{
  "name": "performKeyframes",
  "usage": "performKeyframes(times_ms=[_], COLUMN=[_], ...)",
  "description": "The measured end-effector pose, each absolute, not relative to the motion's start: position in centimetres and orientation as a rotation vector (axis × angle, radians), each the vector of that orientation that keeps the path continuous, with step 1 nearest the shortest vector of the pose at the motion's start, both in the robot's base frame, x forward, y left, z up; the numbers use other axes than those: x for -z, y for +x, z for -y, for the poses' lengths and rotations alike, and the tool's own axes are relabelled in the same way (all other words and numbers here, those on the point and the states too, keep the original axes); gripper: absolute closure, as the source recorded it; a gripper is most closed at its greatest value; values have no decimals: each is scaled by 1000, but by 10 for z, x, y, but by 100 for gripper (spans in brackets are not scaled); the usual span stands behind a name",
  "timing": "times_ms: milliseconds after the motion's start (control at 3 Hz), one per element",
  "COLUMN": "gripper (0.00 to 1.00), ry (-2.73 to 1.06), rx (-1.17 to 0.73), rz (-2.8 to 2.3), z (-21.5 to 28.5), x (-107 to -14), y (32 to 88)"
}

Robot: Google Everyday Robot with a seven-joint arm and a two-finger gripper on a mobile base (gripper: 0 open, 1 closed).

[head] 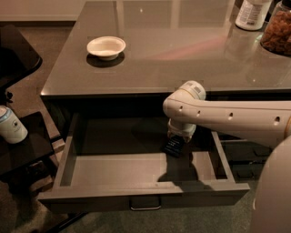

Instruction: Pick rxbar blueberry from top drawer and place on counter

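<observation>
rxbar blueberry (174,146): dark bar w/ pale print, tilted on edge in the right rear part of the top drawer, at the tip of the end effector
end effector (177,138): down inside the drawer, closing around the bar's upper end; mostly hidden under the white wrist
arm (227,116): comes in from the right, crosses over the drawer's right side wall, just below the counter edge
top drawer (136,193): pulled wide open, grey, metal handle (145,205) on the front
counter (182,50): glossy grey-brown, above & behind the drawer
on counter: white bowl (106,47) left; white bottle (252,13) & jar of brown snacks (277,32) far right corner
left of drawer: black side table (27,150) w/ a white can (11,125)
room: dim, brownish floor
</observation>
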State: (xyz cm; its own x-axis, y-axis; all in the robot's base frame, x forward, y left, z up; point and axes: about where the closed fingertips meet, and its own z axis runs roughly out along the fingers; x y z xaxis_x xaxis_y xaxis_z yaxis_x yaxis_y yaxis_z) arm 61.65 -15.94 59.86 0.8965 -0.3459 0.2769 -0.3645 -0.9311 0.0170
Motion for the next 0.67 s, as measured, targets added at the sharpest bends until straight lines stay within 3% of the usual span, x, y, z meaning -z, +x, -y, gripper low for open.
performKeyframes(times_ms=[333, 667], gripper=[89, 100], ry=[2997, 3014], rx=[-421, -410], rz=[592, 604], z=[162, 166], x=[-601, -609], y=[616, 608])
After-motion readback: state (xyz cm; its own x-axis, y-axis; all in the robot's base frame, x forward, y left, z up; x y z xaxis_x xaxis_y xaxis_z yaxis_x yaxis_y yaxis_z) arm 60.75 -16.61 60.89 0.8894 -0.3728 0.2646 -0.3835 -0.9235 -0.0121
